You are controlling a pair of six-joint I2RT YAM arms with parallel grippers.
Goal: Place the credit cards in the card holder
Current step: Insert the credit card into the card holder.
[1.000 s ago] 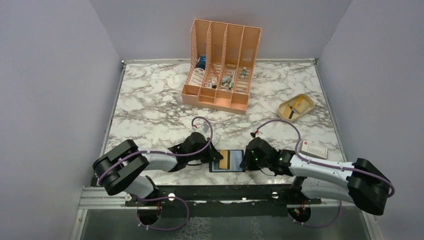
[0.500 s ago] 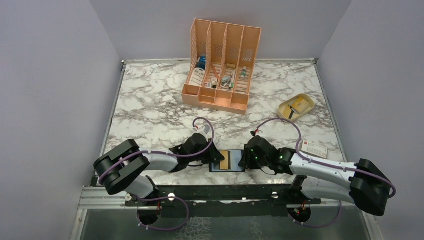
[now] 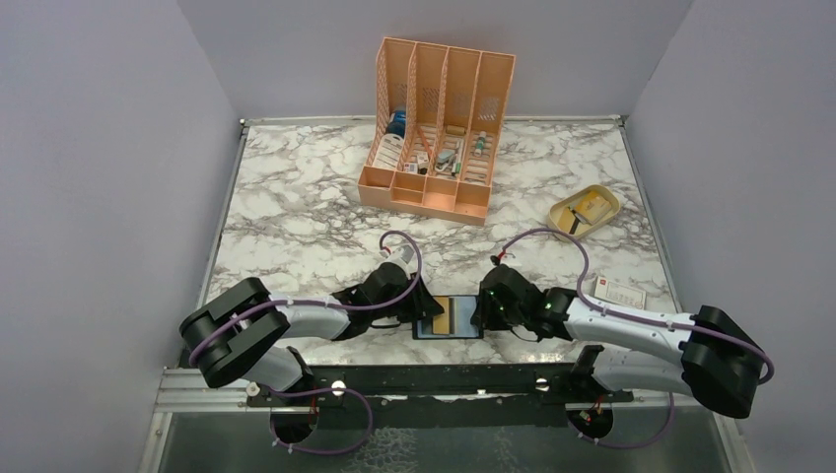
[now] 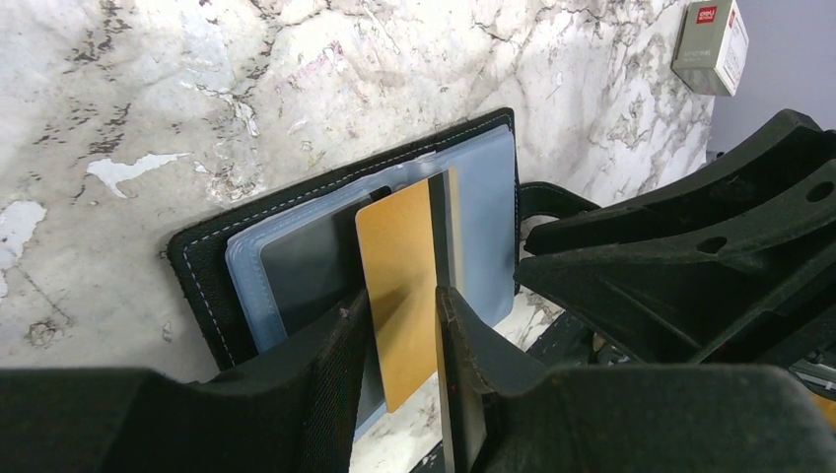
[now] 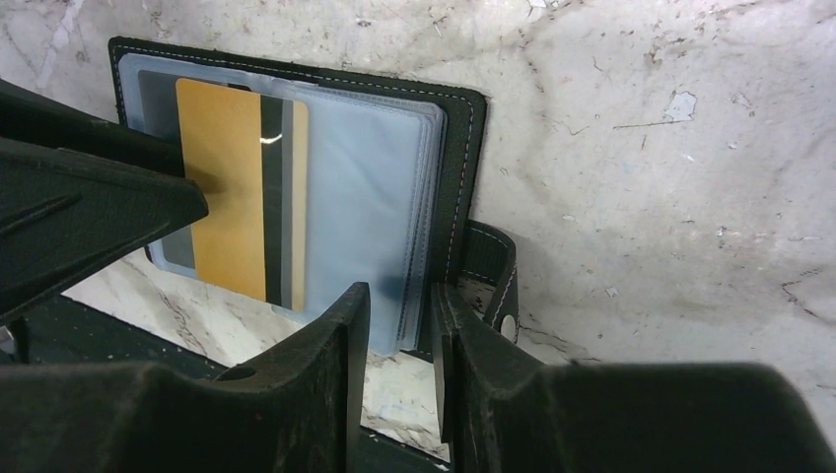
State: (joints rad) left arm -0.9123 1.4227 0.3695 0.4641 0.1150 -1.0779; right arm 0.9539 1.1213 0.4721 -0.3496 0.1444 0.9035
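If the gold card [image 4: 394, 256] skews: its leading corner could catch a sleeve lip or ride over the clear sleeves [image 5: 365, 177] instead of into a pocket. I cannot tell whether its far edge has entered one yet.
Sleeve buckling: the sleeves look thin and floppy, so a hard push against a closed lip would likely fold them rather than open them.
Grip slip: only the card's end strip sits between the left fingers, and smooth plastic could pivot there under resistance if they close on it.
Holder sliding: the card holder [image 3: 449, 317] lies open and flat on the marble table [image 3: 296, 197]. A push from its left side could shove it rightward if the right hand doesn't hold it.
Left gripper [image 4: 404, 335]: open over the gold card's end, at the holder's left side.
Right gripper [image 5: 399, 320]: fingers still apart around the edge of the sleeve stack, closing but not yet pinching it, at the holder's right side just beside the snap tab [image 5: 488, 286].
Gold card versus hand: it runs out from between the left fingers across the holder's left half, dark stripe up. It lies against the sleeves, and its end is about level with the holder's edge.
Small whitish box with a red label [image 3: 619, 294]: on the table well right of the holder, apart from both grippers.
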